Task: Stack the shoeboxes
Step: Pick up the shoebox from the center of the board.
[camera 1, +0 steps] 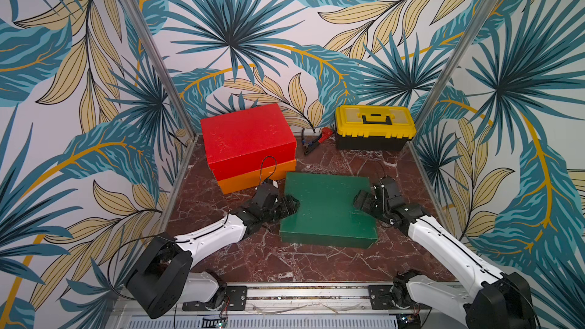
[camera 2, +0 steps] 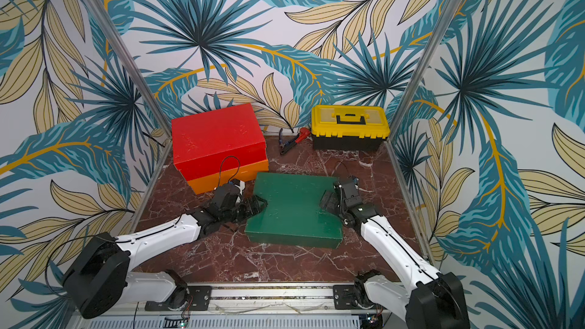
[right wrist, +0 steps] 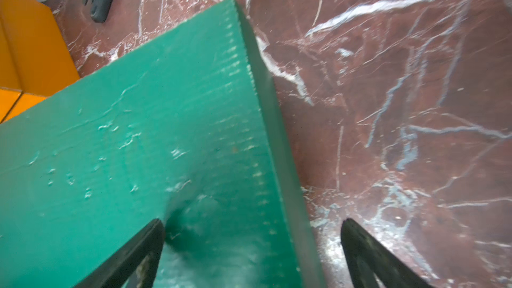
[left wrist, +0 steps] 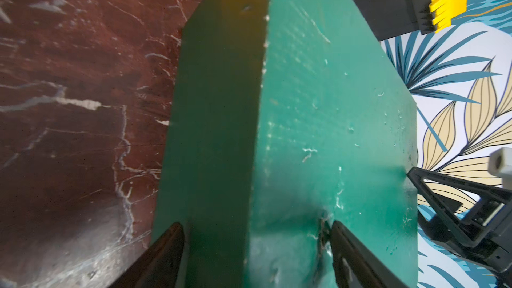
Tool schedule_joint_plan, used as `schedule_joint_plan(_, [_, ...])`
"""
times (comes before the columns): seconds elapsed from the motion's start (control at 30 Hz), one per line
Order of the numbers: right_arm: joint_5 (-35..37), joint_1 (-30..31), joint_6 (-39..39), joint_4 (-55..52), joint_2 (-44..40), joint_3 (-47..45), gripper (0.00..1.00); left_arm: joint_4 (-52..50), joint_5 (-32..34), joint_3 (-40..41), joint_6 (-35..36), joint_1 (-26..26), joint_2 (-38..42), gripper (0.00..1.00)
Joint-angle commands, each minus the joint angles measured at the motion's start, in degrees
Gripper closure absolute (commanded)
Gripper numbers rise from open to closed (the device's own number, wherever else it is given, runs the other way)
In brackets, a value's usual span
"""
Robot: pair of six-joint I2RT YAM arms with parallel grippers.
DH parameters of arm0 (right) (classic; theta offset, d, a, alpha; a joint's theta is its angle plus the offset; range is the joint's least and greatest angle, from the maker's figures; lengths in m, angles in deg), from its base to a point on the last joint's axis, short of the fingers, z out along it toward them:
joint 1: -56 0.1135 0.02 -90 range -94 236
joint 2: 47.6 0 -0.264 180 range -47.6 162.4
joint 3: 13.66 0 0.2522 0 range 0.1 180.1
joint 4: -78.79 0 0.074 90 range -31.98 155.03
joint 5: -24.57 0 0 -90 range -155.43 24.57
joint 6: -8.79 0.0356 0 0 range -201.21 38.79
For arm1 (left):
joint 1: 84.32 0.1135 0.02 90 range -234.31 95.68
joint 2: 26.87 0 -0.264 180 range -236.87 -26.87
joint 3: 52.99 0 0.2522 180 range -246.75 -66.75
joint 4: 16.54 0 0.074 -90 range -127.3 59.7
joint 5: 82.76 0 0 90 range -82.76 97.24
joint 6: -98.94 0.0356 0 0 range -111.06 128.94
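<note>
Left wrist view has the left hand (left wrist: 255, 224) open over one edge of the green shoebox (left wrist: 318, 106). One finger lies against its side wall and the other is at the scuffed lid. In the right wrist view the right hand (right wrist: 252, 220) is spread wide over the opposite edge. One finger is above the lid and the other is out beside the wall, with bare desk (right wrist: 388, 106) showing between, so it holds nothing.

In both top views the red shoebox (camera 1: 247, 136) sits on the orange shoebox (camera 1: 253, 180) at the back left, so two of the three are stacked. The green shoebox lies in front of that pair, near it, with one hand at each end. It rests on the desk.

As I judge it, the last box is what remains. Both hands have to close on its edges, then both hands must lift the box and set it on the red lid. The yellow toolbox (camera 1: 375, 126) at the back right takes no part.
</note>
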Motion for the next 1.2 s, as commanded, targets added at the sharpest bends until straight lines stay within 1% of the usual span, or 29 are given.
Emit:
schedule_joint_plan(0.0, [2.7,-0.5,-1.8,-1.0,-2.2,-0.1,0.01,-4.4,1.8,-2.7,1.5,0.4,-0.2,0.17])
schedule_joint_plan(0.1, [-3.3,-1.7,-2.1,3.1,-2.1,-2.1,0.01,-4.7,1.5,-2.7,1.8,1.3,-0.4,0.17])
schedule_joint_plan(0.2, [-11.5,-4.9,-2.3,8.4,-0.4,-5.0,0.01,-4.6,0.9,-2.9,2.4,2.3,-0.8,0.17])
schedule_joint_plan(0.27, [-17.0,-7.1,-1.7,13.2,1.0,-7.5,0.01,-4.7,-0.5,-3.4,3.0,2.9,-1.6,0.16])
schedule_joint_plan(0.37, [-20.0,-8.1,-1.6,15.2,3.4,-8.5,0.01,-4.6,-3.0,-4.5,3.8,3.6,-3.3,0.14])
schedule_joint_plan(0.47, [-23.4,-8.1,-1.3,18.9,5.7,-8.8,0.01,-4.6,-3.6,-5.6,4.1,3.7,-5.2,0.11])
schedule_joint_plan(0.57, [-27.0,-8.1,-0.3,20.5,8.2,-8.6,0.01,-4.6,-3.8,-6.3,4.1,3.7,-6.8,0.00])
schedule_joint_plan(0.83, [-32.6,-7.9,1.5,24.5,13.2,-8.5,0.01,-4.6,-6.9,-9.1,4.8,2.4,-10.8,0.00])
schedule_joint_plan(0.9, [-32.9,-7.4,1.7,24.5,13.4,-8.3,0.01,-4.6,-7.0,-9.8,5.0,1.6,-11.5,0.00])
schedule_joint_plan(1.0, [-31.4,-6.4,1.3,22.6,12.9,-7.3,0.01,-4.6,-7.5,-11.0,5.1,0.5,-12.8,0.00])
schedule_joint_plan(1.07, [-27.7,-4.8,0.2,18.7,12.4,-5.5,0.01,-4.7,-7.9,-11.8,5.2,0.0,-13.9,0.00])
schedule_joint_plan(1.17, [-18.4,-1.8,-1.4,9.5,12.6,-1.7,0.01,-5.5,-7.6,-12.8,5.2,-0.2,-15.3,0.00])
